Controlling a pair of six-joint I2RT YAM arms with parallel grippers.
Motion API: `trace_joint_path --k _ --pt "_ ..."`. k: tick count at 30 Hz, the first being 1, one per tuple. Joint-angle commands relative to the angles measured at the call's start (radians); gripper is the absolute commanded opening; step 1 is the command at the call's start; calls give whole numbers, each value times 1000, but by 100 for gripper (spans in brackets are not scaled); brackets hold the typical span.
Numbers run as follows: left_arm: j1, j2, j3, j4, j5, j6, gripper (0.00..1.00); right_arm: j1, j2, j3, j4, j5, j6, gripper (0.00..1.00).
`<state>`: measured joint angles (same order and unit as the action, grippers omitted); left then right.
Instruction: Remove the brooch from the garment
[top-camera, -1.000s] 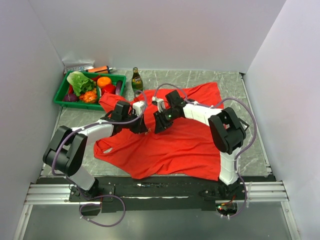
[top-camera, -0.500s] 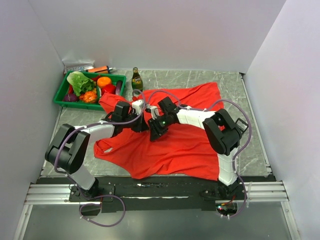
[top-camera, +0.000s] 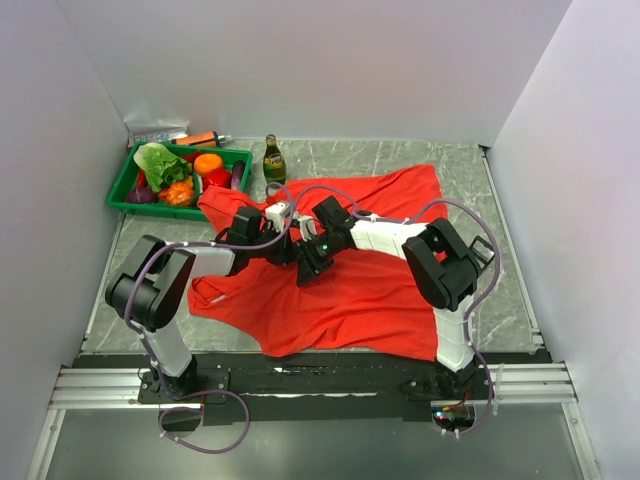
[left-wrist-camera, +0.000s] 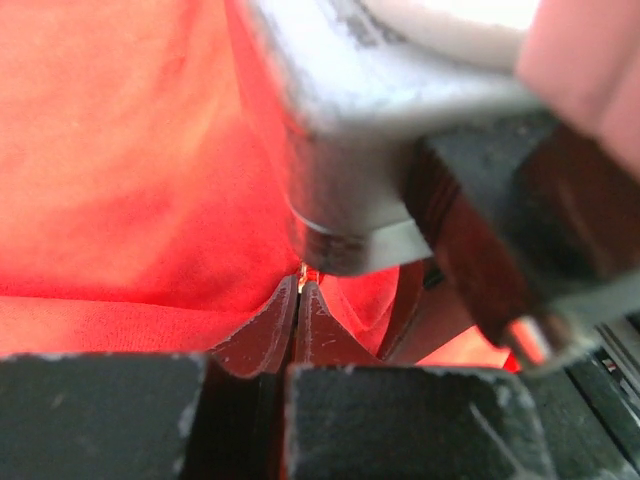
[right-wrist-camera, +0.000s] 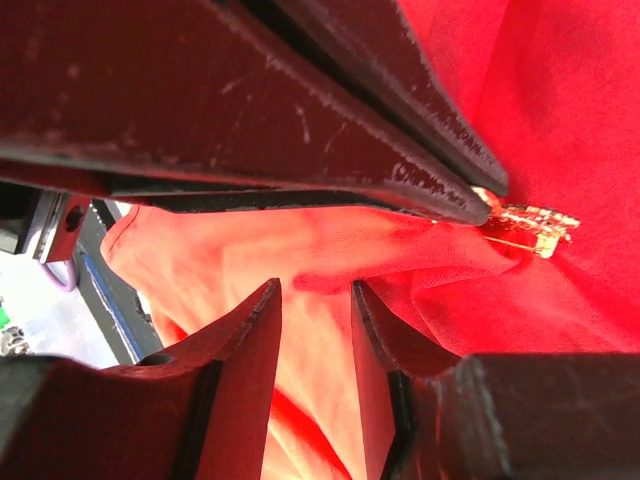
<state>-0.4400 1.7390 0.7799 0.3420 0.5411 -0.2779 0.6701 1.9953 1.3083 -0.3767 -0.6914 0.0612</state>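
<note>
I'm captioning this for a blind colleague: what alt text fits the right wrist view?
A tiny gold brooch sits on the red garment right at the tip of the left gripper, whose dark fingers are shut and cross the frame from the upper left. Below, the right gripper stands open over the garment.

Each arm carries black joints, white covers and a grey-purple cable; left gripper and right gripper are black.
</note>
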Motion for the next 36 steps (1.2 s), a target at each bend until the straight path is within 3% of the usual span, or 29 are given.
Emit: trace_joint_path --k 1,8,11,17,18,24,36 --pt "-5 28 -2 48 42 -11 1 5 -42 46 6 -72 -49 40" --pt "7 -61 -41 64 144 -9 1 -171 -271 -40 -2 -161 -138 41" --pt "4 -85 -54 80 180 0 1 -207 -303 -55 4 -137 -283 43" --pt "6 -102 -47 77 224 39 1 -196 -234 -5 -53 -122 -573 47" --pt "4 -102 -47 78 230 40 1 -193 -218 8 -60 -117 -605 54" --pt "6 -121 -41 86 252 17 1 -178 -133 71 -74 -109 -661 55" --pt "7 -144 -48 68 263 32 1 -101 -115 39 -65 -145 -670 55"
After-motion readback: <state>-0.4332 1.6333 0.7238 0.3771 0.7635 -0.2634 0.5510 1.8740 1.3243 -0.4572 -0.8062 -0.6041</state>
